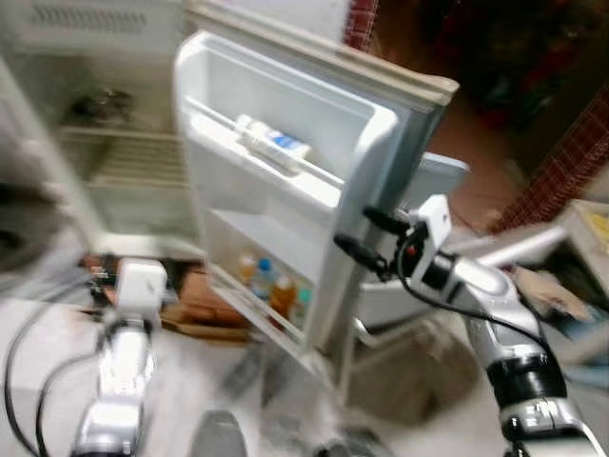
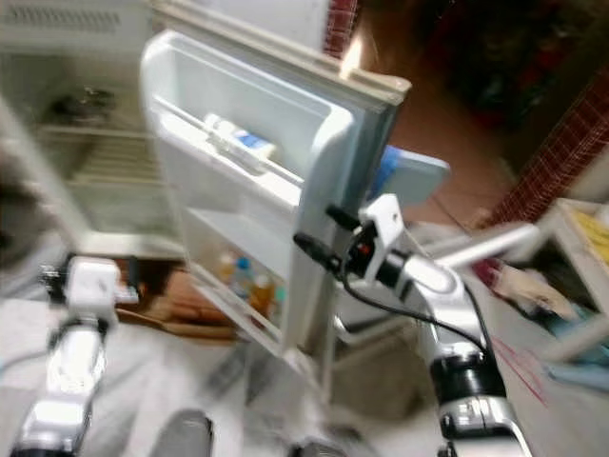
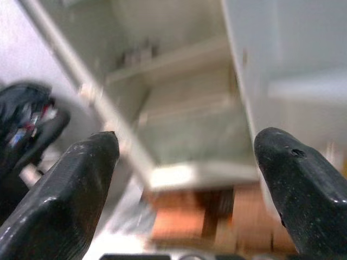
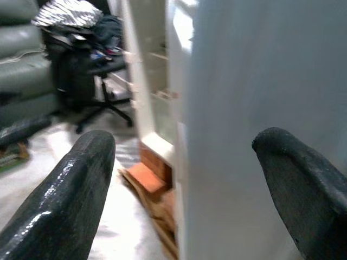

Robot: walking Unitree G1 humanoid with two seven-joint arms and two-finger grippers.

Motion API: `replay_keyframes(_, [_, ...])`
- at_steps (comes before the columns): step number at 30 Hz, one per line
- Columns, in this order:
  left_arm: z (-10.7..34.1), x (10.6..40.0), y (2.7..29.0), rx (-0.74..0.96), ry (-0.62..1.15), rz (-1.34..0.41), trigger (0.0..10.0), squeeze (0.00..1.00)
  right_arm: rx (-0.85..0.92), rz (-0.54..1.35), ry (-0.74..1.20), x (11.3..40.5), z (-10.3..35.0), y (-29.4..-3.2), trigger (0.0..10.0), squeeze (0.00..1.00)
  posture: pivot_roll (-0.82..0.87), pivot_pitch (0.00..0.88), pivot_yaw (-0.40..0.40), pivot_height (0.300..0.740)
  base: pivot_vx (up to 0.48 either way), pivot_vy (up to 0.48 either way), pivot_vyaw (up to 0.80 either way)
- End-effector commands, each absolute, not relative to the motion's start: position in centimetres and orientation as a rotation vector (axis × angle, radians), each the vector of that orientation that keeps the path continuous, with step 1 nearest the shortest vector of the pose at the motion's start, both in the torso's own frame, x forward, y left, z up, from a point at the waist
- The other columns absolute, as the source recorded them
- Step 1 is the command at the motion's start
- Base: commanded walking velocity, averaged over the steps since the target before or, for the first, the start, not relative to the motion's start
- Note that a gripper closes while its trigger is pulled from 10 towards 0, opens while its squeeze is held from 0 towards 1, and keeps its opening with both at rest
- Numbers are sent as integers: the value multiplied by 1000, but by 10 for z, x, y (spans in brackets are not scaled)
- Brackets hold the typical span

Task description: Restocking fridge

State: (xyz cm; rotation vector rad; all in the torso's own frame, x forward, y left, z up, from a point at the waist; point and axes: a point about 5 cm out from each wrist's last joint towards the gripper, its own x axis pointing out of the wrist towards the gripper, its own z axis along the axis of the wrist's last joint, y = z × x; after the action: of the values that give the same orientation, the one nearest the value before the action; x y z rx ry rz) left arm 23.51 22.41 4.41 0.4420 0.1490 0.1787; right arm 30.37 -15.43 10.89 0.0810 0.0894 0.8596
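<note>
Fridge (image 1: pixel 124 162) standing open, door (image 1: pixel 285 190) swung wide toward the camera. Right gripper (image 1: pixel 366 238) up at the door's outer edge, fingers spread apart with the edge between them or just ahead; contact not certain, given the blur. In the right wrist view, fingers (image 4: pixel 70 189) wide apart with the door's pale face close ahead and nothing held. Left gripper (image 3: pixel 184 179) low and forward on the left, fingers (image 3: pixel 70 189) likewise parted and empty, aimed at the fridge interior.

Probably early in the job: door open, stocking itself seemingly not begun by either gripper. Already in place: a white and blue pack (image 1: pixel 274 143) lying on the upper door shelf (image 1: pixel 257 162), and a few bottles (image 1: pixel 271 286) standing in the lower door shelf (image 1: pixel 252 305), one with a blue cap, one amber. Inside, wire shelves (image 1: pixel 124 157) mostly bare, with a dark blurred item (image 1: pixel 100 105) on the upper one. No fresh supplies visible within reach of either gripper, so fetching and placing likely remain, then closing the door.

Brown board or cardboard (image 1: pixel 205 305) on the floor at the fridge's foot. Office chair (image 4: pixel 92 81) off behind, seen from the right wrist.

No writing readable anywhere: pack and bottle labels too blurred, no brand on the fridge.
</note>
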Motion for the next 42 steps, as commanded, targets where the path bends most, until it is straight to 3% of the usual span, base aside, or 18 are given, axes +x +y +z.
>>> replay_keyframes(1, [50, 241, 227, 452, 132, 179, 10000, 0, 46, 840, 65, 307, 111, -155, 10000, 0, 203, 6, -131, 740, 0, -480, 744])
replay_keyframes(9, [42, 230, 229, 428, 175, 178, 10000, 0, 47, 707, -40, 325, 125, -146, 10000, 0, 223, 7, -122, 740, 0, -48, 724])
replay_keyframes(17, [34, 214, 237, 419, 218, 189, 10000, 0, 70, 776, -2, 313, 114, -140, 10000, 0, 225, 13, -118, 740, 0, 0, 668])
replay_keyframes(23, [28, 207, 237, 408, 247, 185, 10000, 0, 64, 856, 46, 301, 108, -136, 10000, 0, 222, 9, -120, 740, 0, 0, 0])
replay_keyframes(29, [21, 194, 238, 374, 275, 186, 10000, 0, -1, 858, 164, 293, 93, -160, 10000, 0, 215, 11, -122, 740, 0, 0, 0])
replay_keyframes(36, [14, 193, 237, 336, 302, 168, 10000, 0, -120, 595, 248, 304, 87, -204, 10000, 0, 206, 0, -114, 740, 0, 0, 0])
replay_keyframes(42, [13, 197, 238, 336, 311, 142, 10000, 0, -155, 577, 346, 281, 85, -251, 10000, 0, 166, 0, -78, 740, 0, 0, 0])
